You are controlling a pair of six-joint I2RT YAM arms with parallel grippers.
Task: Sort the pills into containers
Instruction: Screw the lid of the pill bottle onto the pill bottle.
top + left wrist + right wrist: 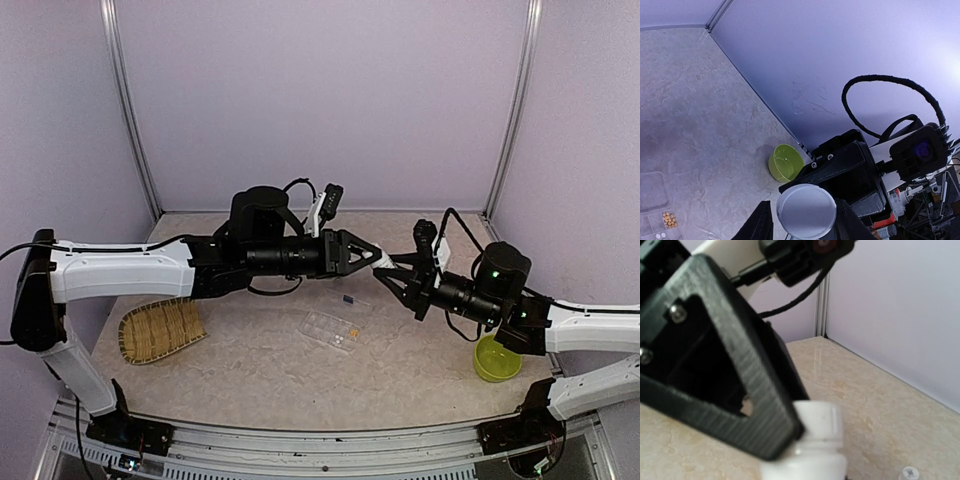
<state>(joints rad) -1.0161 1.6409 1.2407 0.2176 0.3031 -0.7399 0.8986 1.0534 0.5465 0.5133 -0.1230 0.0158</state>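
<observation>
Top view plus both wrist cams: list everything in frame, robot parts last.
white bottle: one, white, in the air between the two grippers
compartment box: one, clear, table centre
orange pills: a cluster, orange, in one compartment of the box
bamboo tray: one, tan, left side of the table
bowl: one, lime green, right side, by the right arm
table: one, beige marbled
left gripper: black, jaws either side of the bottle's cap, grip unclear
right gripper: black, shut on the bottle
</observation>
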